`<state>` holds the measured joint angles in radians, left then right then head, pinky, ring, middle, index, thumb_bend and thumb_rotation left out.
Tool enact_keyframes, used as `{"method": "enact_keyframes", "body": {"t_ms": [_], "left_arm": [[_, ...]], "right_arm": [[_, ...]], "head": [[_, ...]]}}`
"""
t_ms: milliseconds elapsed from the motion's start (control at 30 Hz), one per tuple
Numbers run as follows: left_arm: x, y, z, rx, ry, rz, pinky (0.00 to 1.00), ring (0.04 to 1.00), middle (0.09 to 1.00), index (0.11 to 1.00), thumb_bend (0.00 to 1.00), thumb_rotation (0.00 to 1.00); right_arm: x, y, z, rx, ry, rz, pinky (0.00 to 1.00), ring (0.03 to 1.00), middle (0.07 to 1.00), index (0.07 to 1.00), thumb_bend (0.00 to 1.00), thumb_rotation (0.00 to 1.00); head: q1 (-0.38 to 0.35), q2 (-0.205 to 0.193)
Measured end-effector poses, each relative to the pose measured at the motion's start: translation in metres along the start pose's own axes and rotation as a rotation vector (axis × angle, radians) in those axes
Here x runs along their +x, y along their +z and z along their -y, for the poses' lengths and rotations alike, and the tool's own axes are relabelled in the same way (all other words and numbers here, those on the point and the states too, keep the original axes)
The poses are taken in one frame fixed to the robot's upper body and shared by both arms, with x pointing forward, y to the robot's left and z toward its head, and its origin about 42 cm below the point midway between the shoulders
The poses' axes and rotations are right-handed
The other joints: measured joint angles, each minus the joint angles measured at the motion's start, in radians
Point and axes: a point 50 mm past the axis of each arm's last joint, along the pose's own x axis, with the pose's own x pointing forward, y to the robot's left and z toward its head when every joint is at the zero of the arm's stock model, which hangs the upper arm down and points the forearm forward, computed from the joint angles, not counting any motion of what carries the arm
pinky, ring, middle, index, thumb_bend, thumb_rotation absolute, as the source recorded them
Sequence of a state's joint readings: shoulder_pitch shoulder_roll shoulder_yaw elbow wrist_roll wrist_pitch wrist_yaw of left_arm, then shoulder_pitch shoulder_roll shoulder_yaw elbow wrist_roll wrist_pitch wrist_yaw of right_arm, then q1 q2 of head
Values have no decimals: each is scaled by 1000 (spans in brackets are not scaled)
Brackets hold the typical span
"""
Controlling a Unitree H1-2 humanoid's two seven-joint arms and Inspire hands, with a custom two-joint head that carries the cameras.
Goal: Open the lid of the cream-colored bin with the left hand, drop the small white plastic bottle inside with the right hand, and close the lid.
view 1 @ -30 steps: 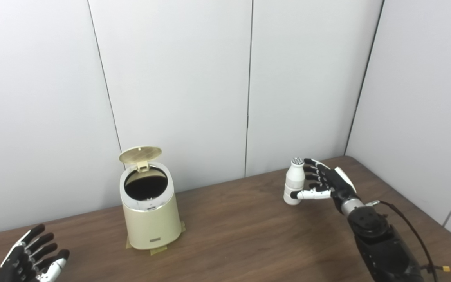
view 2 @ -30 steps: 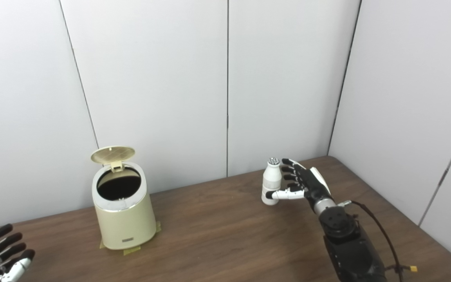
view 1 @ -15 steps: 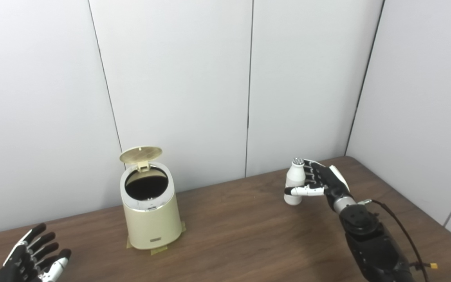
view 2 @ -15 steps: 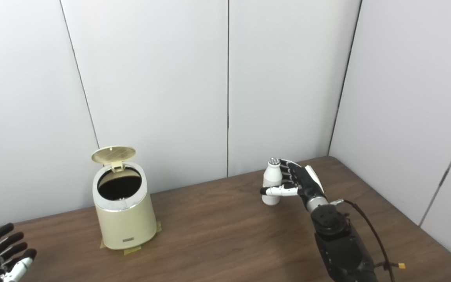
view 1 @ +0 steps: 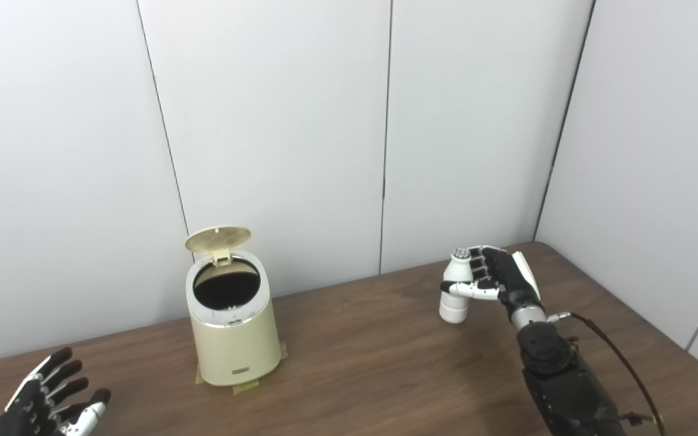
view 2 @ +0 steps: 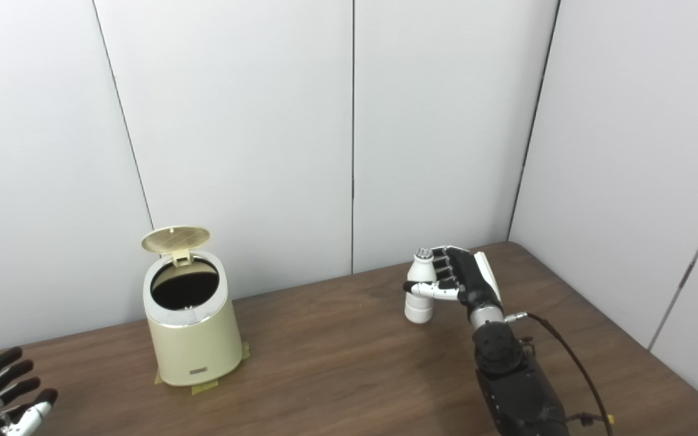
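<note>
The cream-colored bin [view 1: 235,339] stands at the table's left-centre, on tape patches. Its round lid [view 1: 217,238] is raised at the back, so the dark inside shows. The small white plastic bottle [view 1: 453,304] is at the right rear of the table, leaning slightly, its base at the tabletop. My right hand [view 1: 497,280] is wrapped around its upper part, thumb across the front and fingers behind. My left hand [view 1: 46,409] hovers low at the front left corner, open and holding nothing, well away from the bin.
The brown wooden table [view 1: 373,375] runs to white wall panels at the back and right. A black cable [view 1: 618,357] trails from my right forearm. The right table edge lies close beside that arm.
My right hand has moved in on the bottle and its fingers and thumb have curled around it; the bottle now leans a little. The bin and left hand have hardly moved.
</note>
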<state>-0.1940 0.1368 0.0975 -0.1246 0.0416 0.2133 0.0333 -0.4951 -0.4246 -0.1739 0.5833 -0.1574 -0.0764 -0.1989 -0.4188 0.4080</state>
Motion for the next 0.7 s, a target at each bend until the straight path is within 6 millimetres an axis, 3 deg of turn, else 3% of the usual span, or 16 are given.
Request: {"method": "enact_keyframes", "body": {"t_ms": [500, 600, 700], "left_arm": [[0, 0, 2, 12, -14, 31, 660, 774, 814, 868, 471, 0], [1, -2, 2, 14, -16, 37, 704, 801, 834, 882, 462, 0], [1, -6, 4, 17, -22, 48, 710, 803, 835, 882, 476, 0]], "right_arm": [[-1, 21, 1, -65, -9, 108, 337, 379, 490, 542, 511, 0], [-8, 37, 0, -87, -3, 183, 332, 378, 486, 544, 511, 0], [-14, 66, -3, -91, 4, 288, 325, 380, 479, 544, 512, 0]], "head": [[34, -2], [51, -5], [67, -9]]}}
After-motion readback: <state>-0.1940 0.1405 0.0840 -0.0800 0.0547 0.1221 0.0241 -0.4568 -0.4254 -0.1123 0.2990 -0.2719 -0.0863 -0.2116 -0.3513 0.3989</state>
